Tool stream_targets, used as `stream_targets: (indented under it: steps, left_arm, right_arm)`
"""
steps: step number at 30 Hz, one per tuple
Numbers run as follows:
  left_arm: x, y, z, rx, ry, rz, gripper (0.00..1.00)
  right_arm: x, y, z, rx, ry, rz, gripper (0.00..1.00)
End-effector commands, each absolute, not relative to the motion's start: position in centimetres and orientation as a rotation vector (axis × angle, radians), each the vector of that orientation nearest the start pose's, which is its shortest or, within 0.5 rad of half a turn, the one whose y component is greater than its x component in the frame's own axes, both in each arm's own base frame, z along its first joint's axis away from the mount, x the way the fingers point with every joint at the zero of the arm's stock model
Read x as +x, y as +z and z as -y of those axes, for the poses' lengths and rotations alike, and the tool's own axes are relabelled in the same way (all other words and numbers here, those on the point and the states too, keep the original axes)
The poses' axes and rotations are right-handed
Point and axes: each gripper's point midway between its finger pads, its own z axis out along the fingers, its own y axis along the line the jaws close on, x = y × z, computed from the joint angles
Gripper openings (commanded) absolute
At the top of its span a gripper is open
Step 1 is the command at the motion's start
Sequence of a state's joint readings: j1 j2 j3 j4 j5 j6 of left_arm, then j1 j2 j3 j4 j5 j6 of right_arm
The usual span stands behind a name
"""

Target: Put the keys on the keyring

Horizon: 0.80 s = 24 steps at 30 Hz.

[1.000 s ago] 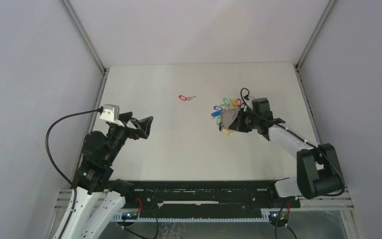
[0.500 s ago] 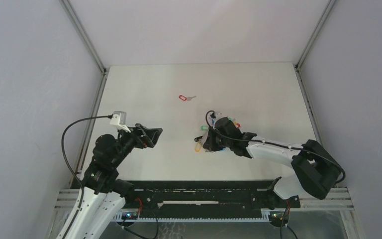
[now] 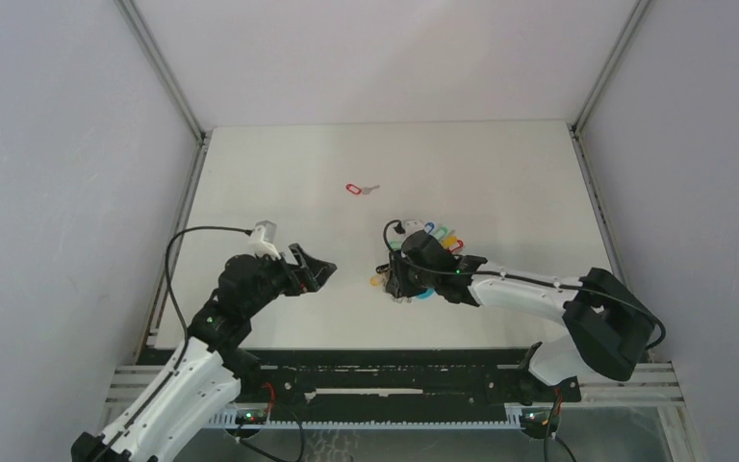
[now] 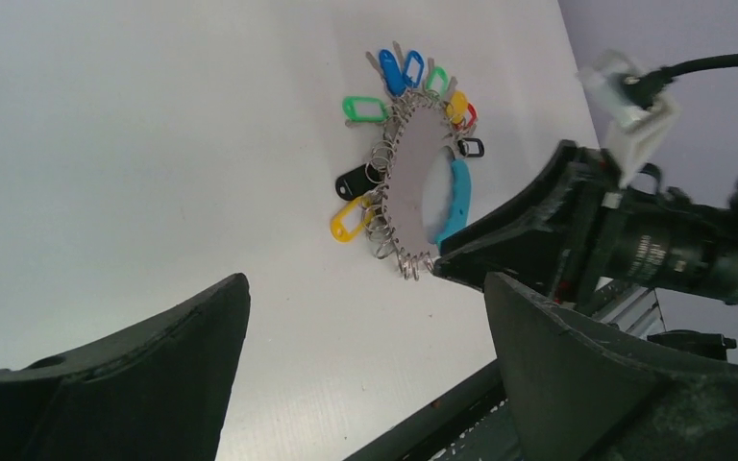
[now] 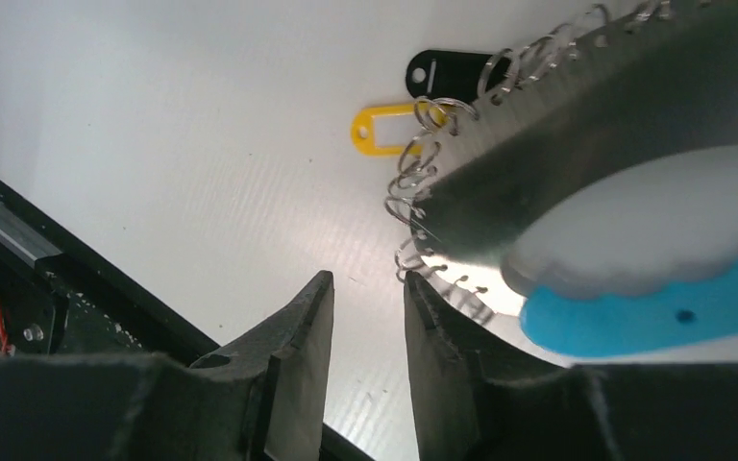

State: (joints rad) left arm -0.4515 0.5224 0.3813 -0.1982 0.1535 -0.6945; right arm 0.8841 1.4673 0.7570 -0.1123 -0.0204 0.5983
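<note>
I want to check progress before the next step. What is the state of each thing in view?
left gripper: wide open, empty.
right gripper: slightly open, nothing between its fingers.
keyring: on the table, beside the right gripper, not gripped.
red-tagged key: lying loose on the table, apart from the keyring.

The left arm [image 3: 178,395] and the right arm [image 3: 529,289] share one build: white shell links joined by bulky black joint housings. Each wrist carries a small white camera block [image 3: 265,231], fed by a thin black cable [image 3: 202,229] that loops free of the arm. The left hand [image 4: 365,283] has two broad, matte-black wedge fingers [image 4: 144,384] with a faintly grainy surface. The right hand [image 5: 368,283] has black fingers of the same finish, their tips tapered and their edges chamfered. Thin red wires [image 3: 269,393] show at the bases.
</note>
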Motion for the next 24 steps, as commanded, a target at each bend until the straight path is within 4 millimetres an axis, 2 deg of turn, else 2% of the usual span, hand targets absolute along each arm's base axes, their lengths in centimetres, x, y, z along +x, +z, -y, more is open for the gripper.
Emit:
stream_targets:
  steps: [1, 7, 12, 18, 24]
  left_arm:
    - [22.6, 16.5, 17.5, -0.116, -0.92, -1.99, 0.94]
    - [22.9, 15.4, 20.0, -0.002, -0.888, -2.045, 0.93]
    - [23.5, 14.2, 21.8, 0.085, -0.86, -2.09, 0.92]
    - [24.0, 13.1, 24.1, 0.152, -0.887, -2.135, 0.88]
    - [24.5, 11.4, 24.7, 0.158, -0.874, -2.187, 0.87]
  right_arm:
    - [21.9, 8.7, -27.6, -0.376, 0.572, -2.415, 0.34]
    - [22.6, 7.9, -23.9, -0.308, 0.462, -2.441, 0.39]
    - [23.1, 6.8, -22.0, -0.247, 0.439, -2.476, 0.39]
    - [23.0, 7.0, -23.3, -0.35, 0.482, -2.447, 0.39]
    - [22.4, 6.9, -24.5, -0.494, 0.384, -2.456, 0.37]
